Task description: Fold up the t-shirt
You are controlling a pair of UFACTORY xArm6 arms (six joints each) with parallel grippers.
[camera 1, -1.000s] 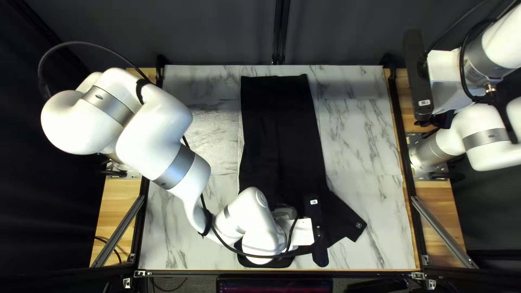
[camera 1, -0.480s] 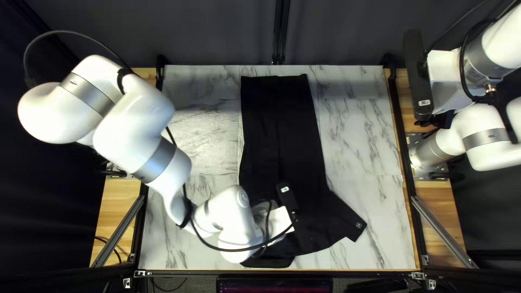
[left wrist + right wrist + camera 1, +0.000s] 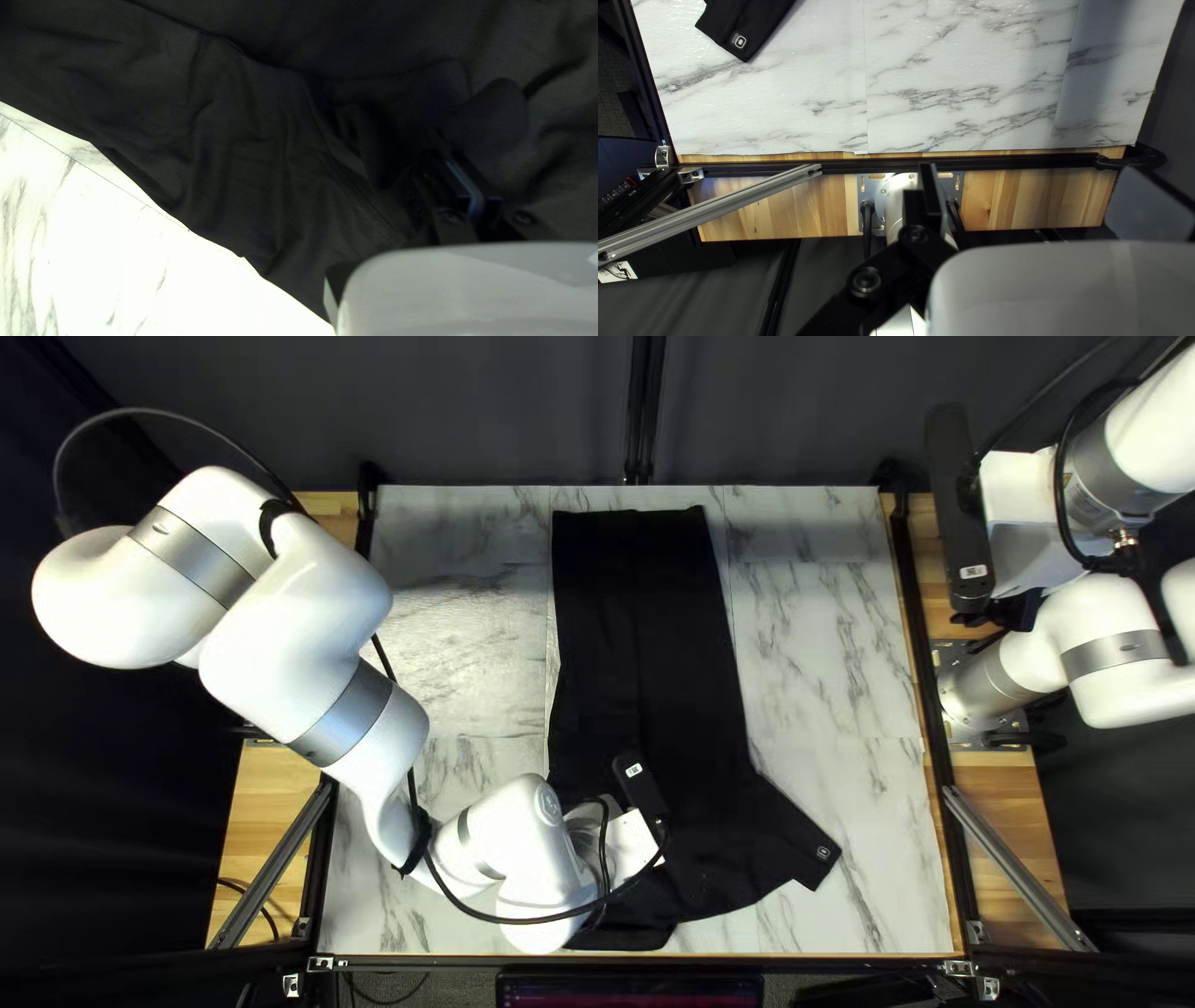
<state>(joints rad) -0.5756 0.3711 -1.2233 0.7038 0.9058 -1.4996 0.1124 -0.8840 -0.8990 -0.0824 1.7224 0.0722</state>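
The black t-shirt (image 3: 644, 644) lies on the marbled surface (image 3: 822, 644) as a long narrow strip, running from the far edge almost to the near edge at the middle of the top left view. One sleeve (image 3: 794, 845) flares out to the right near the strip's near end (a small tag shows at the sleeve's tip). The left end effector (image 3: 630, 773) sits low over the near part of the strip, just left of where the sleeve branches off. In its wrist view, dark cloth fills nearly everything ahead, and its fingers look clamped on a bunched fold of the shirt, though black on black makes the contact hard to read. The right end effector (image 3: 1034, 186) is well apart from the garment, by the surface's right edge over the wooden rim, its fingers spread with nothing between them. The sleeve tip lies far ahead of it.
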